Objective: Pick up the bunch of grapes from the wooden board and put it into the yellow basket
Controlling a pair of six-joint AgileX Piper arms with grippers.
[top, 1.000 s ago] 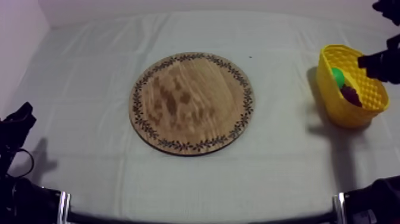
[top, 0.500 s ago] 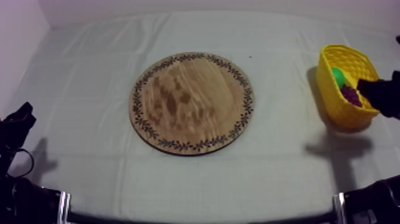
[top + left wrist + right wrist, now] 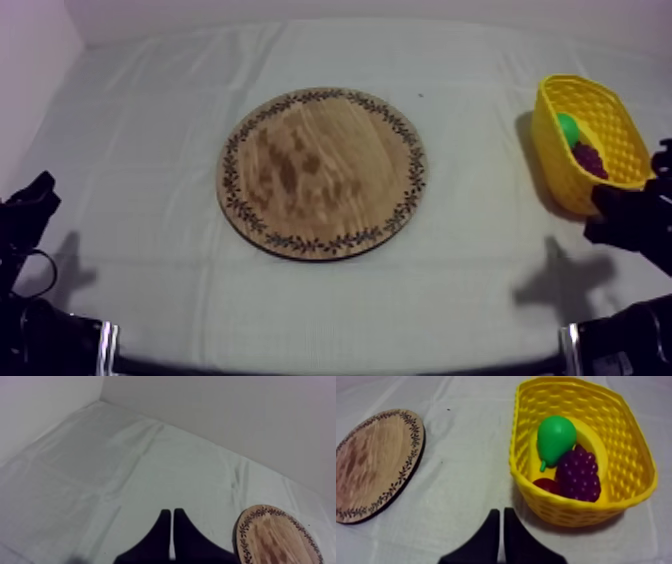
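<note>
The purple bunch of grapes [image 3: 578, 475] lies inside the yellow basket [image 3: 628, 451], beside a green pear [image 3: 556, 438], a banana [image 3: 593, 441] and a small red fruit [image 3: 546, 485]. In the top view the basket [image 3: 555, 140] stands at the right edge with the grapes [image 3: 589, 158] and pear [image 3: 568, 127] in it. The round wooden board [image 3: 322, 172] lies bare at the table's middle. My right gripper [image 3: 501, 518] is shut on nothing, on the cloth side of the basket; from above it [image 3: 610, 215] hangs just in front of the basket. My left gripper [image 3: 172, 518] is shut, over bare cloth left of the board [image 3: 277, 536].
Grey-white cloth covers the table, with walls at the far edge and the left side. My left arm [image 3: 28, 215] rests low at the left edge. Open cloth lies all around the board.
My right arm has pulled back from over the basket toward the table's front right, now clear of the basket. The grapes stay in the basket. The left arm is still.
</note>
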